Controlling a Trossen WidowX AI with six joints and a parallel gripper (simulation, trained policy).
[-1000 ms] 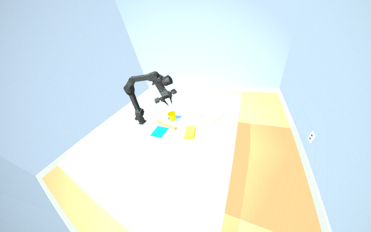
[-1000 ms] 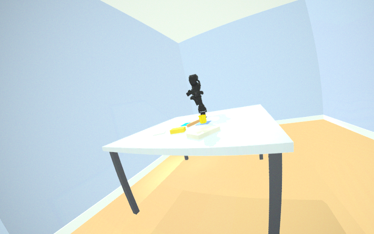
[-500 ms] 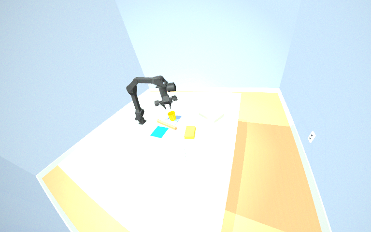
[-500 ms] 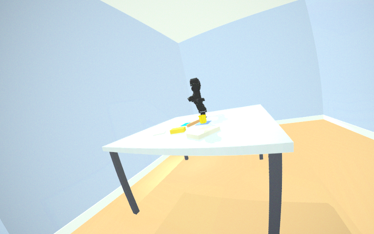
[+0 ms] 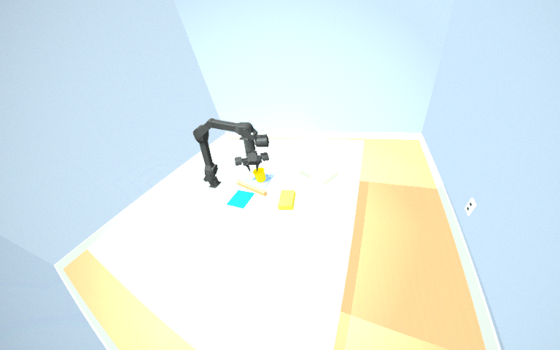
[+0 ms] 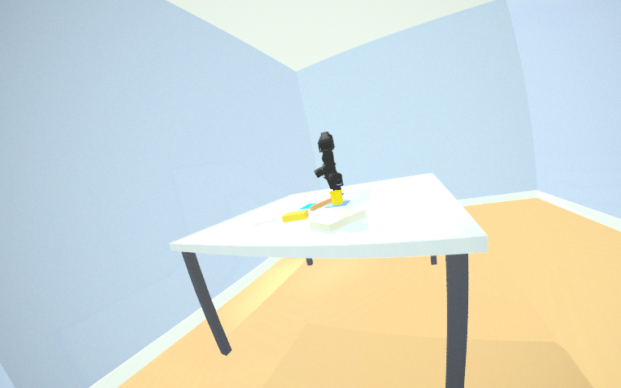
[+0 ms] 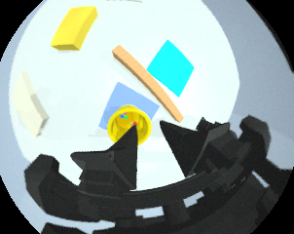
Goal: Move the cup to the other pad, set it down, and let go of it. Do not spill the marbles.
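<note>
The yellow cup stands upright on the blue pad. Several small coloured marbles lie inside it. The other pad, cyan, has nothing on it. My gripper is partly open and empty, pointing down just above the cup. In the wrist view the left fingertip overlaps the cup's mouth and the right fingertip is off to the right of its rim. Whether a finger touches the cup cannot be told.
A long wooden bar lies between the two pads. A yellow block lies farther from the arm. A cream angled block lies to the other side of the blue pad.
</note>
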